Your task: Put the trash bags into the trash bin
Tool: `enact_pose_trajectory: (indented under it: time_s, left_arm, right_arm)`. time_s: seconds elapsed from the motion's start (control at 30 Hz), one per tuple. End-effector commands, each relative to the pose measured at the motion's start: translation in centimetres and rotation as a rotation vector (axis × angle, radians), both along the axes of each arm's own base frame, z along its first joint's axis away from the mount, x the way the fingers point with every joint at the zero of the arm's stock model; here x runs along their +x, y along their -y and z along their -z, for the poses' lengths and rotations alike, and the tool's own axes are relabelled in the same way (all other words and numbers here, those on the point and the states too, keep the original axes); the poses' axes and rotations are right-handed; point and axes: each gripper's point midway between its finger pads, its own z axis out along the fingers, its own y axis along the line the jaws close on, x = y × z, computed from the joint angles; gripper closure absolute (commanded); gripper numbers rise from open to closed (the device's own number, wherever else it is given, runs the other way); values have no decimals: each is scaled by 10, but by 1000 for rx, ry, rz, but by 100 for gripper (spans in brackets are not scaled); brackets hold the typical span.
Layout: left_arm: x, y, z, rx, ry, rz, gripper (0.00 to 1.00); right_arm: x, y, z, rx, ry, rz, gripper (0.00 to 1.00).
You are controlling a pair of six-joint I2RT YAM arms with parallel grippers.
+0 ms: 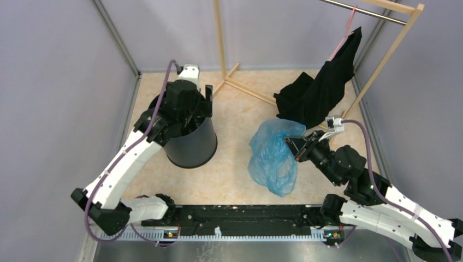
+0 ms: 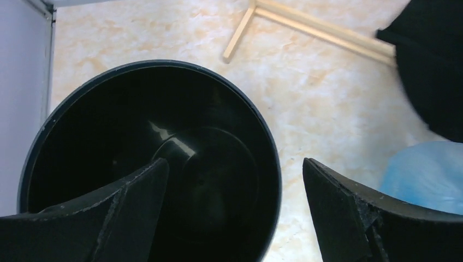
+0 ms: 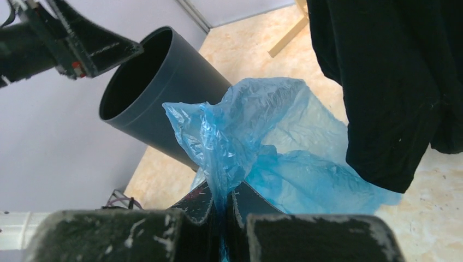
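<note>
Thin, crinkly, translucent light-blue plastic trash bag (image 1: 273, 155) lay crumpled on the beige marbled tabletop (image 1: 235, 183), right of centre, btwn the bin and the hanging cloth. One bunched fold of it ran up into the R gripper (image 1: 293, 145). In the R wrist view those jaws were pinched tight on the film, w/ blue plastic squeezed through the slit and ballooning above. Rest of the bag sagged down toward the near edge.

Glossy black cylindrical trash bin (image 1: 196, 147) stood upright to the left, apart from the bag w/ a strip of bare tabletop btwn them. Mouth open and the inside looked dark and bare in the L wrist view. L gripper (image 1: 192, 115) hung right over that mouth, jaws spread wide, nothing held. One finger lined up over the bin's interior, the other past the rim over the tabletop. Contact w/ the rim: can't tell.

Black cloth garment (image 1: 319, 93) drooped from the light wooden rack (image 1: 243, 84) at back right. Its lower hem sat just behind the bag's top edge and close by the R gripper. Rack feet crossed the tabletop behind the bin. Grey-lilac wall panels (image 1: 54, 82) closed in on the left, back and right. Bin sat close to the left panel.
</note>
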Motion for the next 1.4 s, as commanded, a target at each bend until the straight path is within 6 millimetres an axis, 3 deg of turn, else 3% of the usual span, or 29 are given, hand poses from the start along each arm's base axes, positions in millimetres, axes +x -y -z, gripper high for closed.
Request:
enact_pose_trajectory:
  time_s: [0.0, 0.1, 0.2, 0.37, 0.47, 0.8, 1.1, 1.23, 1.37]
  left_arm:
    - [17, -1, 36, 130, -136, 20, 2]
    - [17, 17, 60, 118, -218, 105, 16]
    - [12, 33, 69, 64, -238, 183, 28]
    - [1, 52, 85, 21, -308, 287, 63]
    - [-14, 75, 88, -47, -354, 408, 72]
    - [-56, 123, 73, -133, -375, 632, 96]
    - [-97, 197, 71, -150, -369, 844, 99]
    - [-111, 220, 65, -203, -363, 924, 91]
    - [-122, 234, 54, -243, -341, 1002, 74]
  right_arm:
    - [0, 2, 13, -50, -16, 4, 100]
    - [-4, -2, 14, -42, -19, -22, 100]
    - [-6, -1, 15, -41, -23, -30, 100]
    - [-8, 4, 9, -29, -9, -27, 100]
    - [-9, 8, 4, -30, 3, -23, 100]
    - [-11, 22, -6, -2, 20, 12, 100]
    - [-16, 32, -21, 18, 28, 16, 100]
    - [-20, 38, -29, 34, 23, 16, 100]
    - [-24, 48, -36, 46, 25, 30, 100]
